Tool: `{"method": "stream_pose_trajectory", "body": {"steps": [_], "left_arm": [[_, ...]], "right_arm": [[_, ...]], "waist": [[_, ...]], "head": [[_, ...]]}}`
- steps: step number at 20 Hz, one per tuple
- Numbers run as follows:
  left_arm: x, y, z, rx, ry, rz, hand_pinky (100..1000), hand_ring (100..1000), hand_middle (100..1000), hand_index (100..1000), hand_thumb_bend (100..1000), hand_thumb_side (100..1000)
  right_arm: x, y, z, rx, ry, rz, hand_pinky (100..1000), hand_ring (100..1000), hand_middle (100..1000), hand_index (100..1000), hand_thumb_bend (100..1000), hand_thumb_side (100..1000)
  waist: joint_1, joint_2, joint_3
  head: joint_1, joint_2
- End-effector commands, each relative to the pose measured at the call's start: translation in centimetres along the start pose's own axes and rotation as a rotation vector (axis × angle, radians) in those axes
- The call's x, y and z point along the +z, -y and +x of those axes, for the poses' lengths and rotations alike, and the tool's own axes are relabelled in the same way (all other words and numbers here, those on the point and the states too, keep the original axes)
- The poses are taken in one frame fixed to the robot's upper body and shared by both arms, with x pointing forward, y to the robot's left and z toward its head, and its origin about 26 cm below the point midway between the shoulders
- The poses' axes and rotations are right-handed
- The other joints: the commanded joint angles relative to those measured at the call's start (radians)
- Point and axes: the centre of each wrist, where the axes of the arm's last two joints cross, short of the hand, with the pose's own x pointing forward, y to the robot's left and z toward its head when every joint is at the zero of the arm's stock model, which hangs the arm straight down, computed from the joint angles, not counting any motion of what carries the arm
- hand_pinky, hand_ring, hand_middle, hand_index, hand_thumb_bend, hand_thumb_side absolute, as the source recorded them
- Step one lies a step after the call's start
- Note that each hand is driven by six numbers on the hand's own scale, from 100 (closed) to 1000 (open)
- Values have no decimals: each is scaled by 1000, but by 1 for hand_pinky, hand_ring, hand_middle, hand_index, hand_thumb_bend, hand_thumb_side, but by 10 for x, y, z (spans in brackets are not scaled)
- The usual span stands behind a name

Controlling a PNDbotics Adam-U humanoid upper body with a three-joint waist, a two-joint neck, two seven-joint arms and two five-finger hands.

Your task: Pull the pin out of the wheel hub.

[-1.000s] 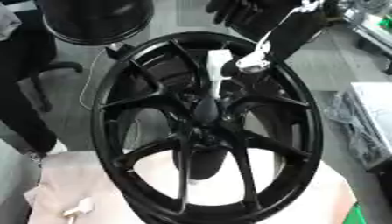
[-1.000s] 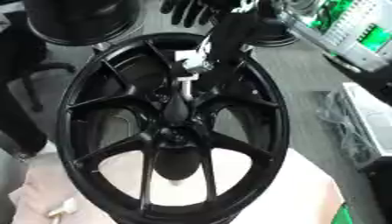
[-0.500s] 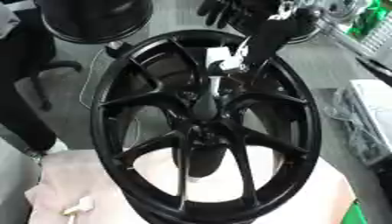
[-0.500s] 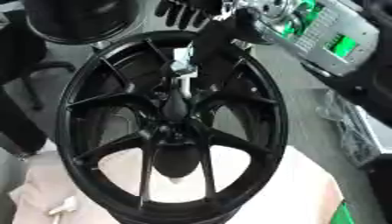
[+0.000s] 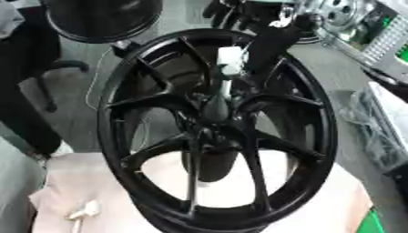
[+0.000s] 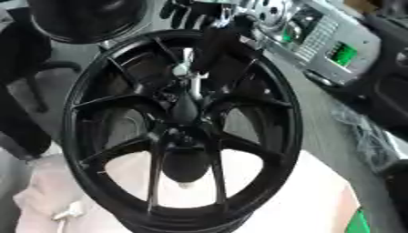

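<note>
— Moved since a second ago? Camera tilted; right hand (image 5: 271, 43) now closer over the white pin (image 5: 230, 61), above the centre of the black wheel hub (image 5: 215, 132).
— Grip? Cannot tell; dark against the spokes. Left hand unseen.
— Step? Probably reaching for the pin, still seated.
— Next? Pinch, then pull straight out.

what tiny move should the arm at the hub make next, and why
Probably a short straight pull up and away from the hub, along the pin's line. The white pin stands just above the hub among the wheel's spokes, with the black arm reaching it from above.
</note>
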Motion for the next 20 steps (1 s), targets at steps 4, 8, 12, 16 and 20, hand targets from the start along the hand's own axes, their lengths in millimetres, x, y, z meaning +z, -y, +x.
{"method": "stream_pose_trajectory", "body": {"steps": [4, 8, 12, 16, 20], "left_arm": [[-4, -3, 9, -9, 30, -2, 724, 732, 727, 809, 337, 744], [-3, -2, 9, -6, 27, -2, 725, 732, 727, 809, 338, 744], [-3, -1, 9, -3, 29, -5, 725, 732, 727, 809, 338, 744], [-3, -2, 9, -5, 26, -2, 725, 732, 726, 808, 337, 745], [-2, -3, 8, -3, 25, 1, 725, 732, 726, 808, 337, 746]], "right_arm": [[-1, 3, -12, -24, -20, 2, 842, 868, 822, 906, 440, 154], [-1, 4, -19, -8, -17, -8, 844, 867, 821, 903, 414, 107], [-3, 5, -24, 10, -16, -24, 845, 867, 822, 901, 401, 100], [-3, 7, -25, 39, -3, -52, 844, 866, 822, 899, 393, 100], [-1, 10, -25, 85, 17, -113, 842, 862, 818, 895, 388, 100]], "waist": [[3, -9, 5], [3, -6, 4], [3, -5, 3], [6, -2, 3], [7, 1, 5]], "head": [[2, -10], [0, -15], [-3, -18], [-4, -15], [-6, -18]]}}
